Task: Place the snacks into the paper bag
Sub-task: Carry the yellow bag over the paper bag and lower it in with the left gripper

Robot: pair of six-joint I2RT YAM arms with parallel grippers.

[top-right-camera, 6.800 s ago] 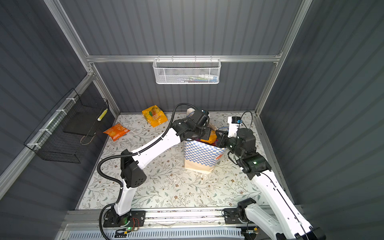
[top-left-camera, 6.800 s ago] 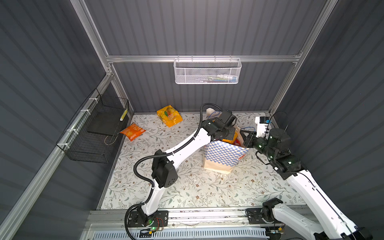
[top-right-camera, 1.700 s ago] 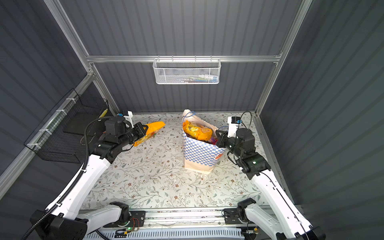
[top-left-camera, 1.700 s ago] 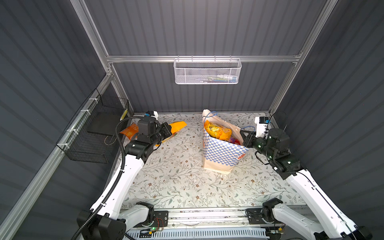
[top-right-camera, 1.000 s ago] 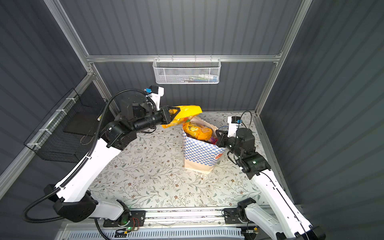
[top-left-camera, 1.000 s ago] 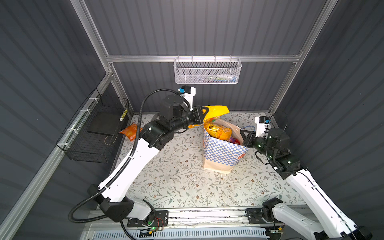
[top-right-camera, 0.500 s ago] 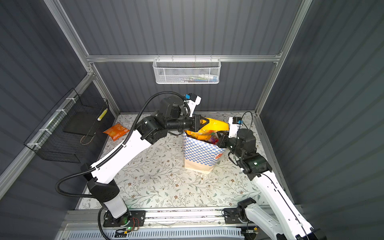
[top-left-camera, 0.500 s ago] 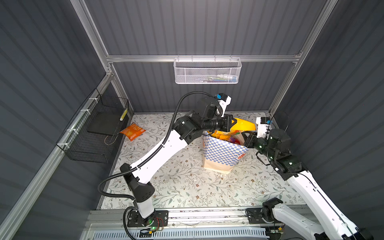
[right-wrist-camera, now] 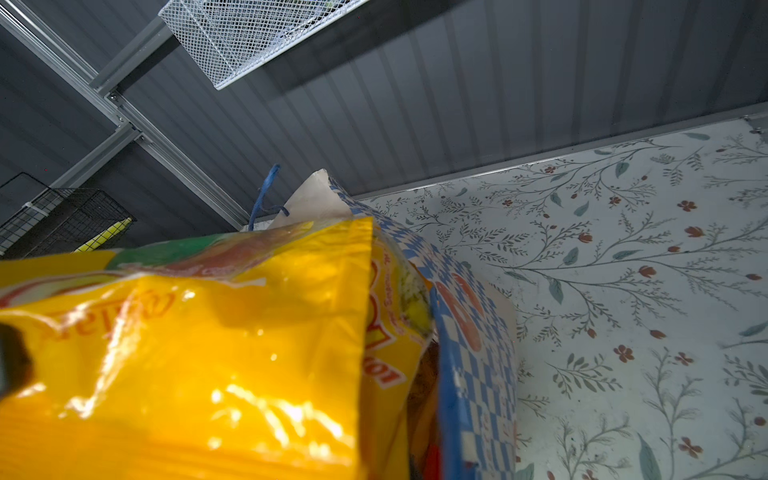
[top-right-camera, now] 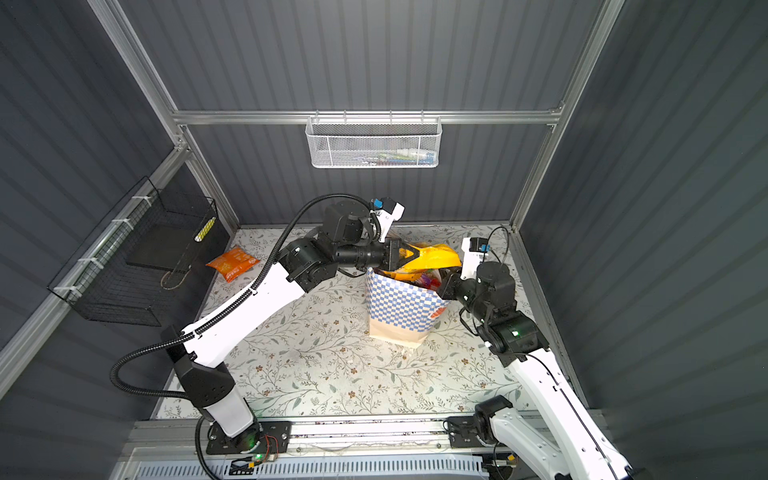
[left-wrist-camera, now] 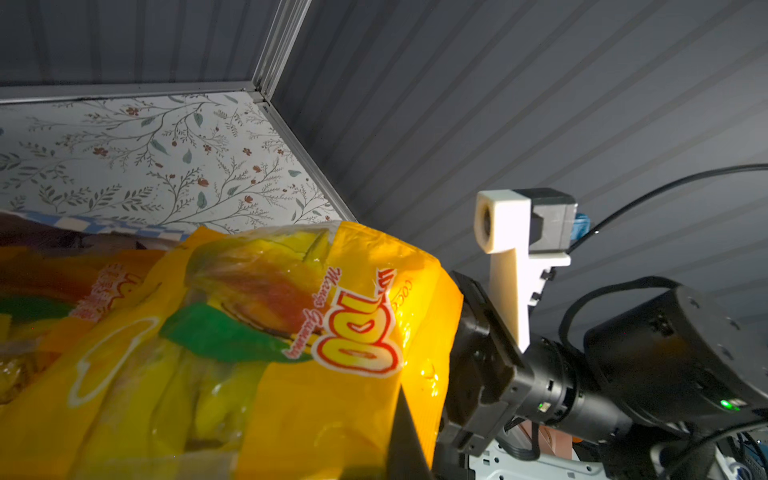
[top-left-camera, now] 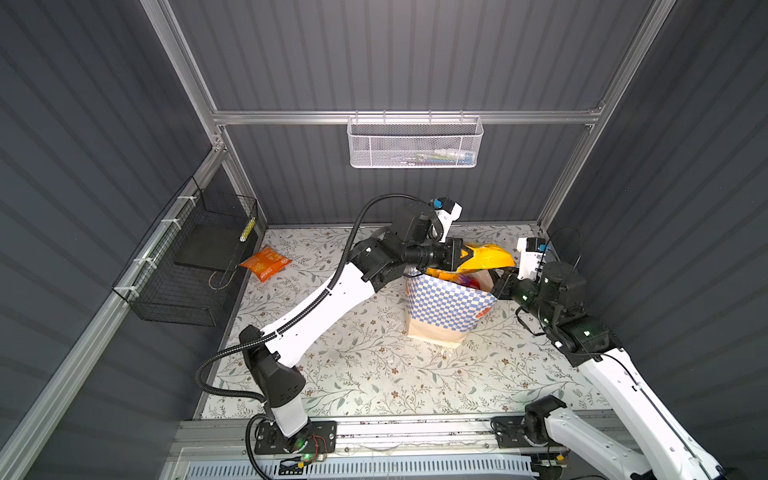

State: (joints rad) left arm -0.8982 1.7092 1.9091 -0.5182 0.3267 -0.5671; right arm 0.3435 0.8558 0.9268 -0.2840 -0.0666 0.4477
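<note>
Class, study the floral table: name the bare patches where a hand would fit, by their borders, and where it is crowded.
Bare: the wide front strip of table between paper bag and front rail; the back patch between orange packet and left arm. Crowded: the bag's mouth, where left gripper, yellow packet and right gripper meet.

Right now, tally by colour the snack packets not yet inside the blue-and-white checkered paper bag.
Yellow plastic packet, held by the left gripper over the blue-and-white checkered paper bag: 1
Small orange packet, lying on the floral table beside the black wire basket: 1
Total: 2
</note>
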